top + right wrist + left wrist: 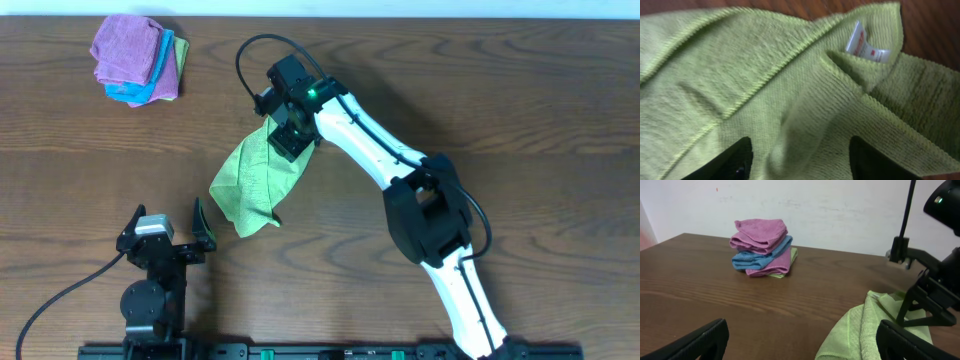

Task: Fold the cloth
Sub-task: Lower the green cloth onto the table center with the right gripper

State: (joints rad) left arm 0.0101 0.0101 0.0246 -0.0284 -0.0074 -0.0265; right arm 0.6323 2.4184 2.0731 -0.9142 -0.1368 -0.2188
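The lime-green cloth (252, 180) lies crumpled on the table left of centre, its upper corner under my right gripper (289, 135). In the right wrist view the cloth (765, 85) fills the frame, its white tag (860, 42) at a folded-over corner. The right fingers (797, 160) stand wide apart with a raised ridge of cloth between them. My left gripper (170, 228) is open and empty near the front edge, just left of the cloth's lower corner. In the left wrist view its fingers (802, 342) are apart and the cloth (867, 330) lies at lower right.
A stack of folded purple, light-blue and green cloths (138, 58) sits at the far left corner; it also shows in the left wrist view (762, 247). The right arm (400, 170) stretches diagonally across the table's middle.
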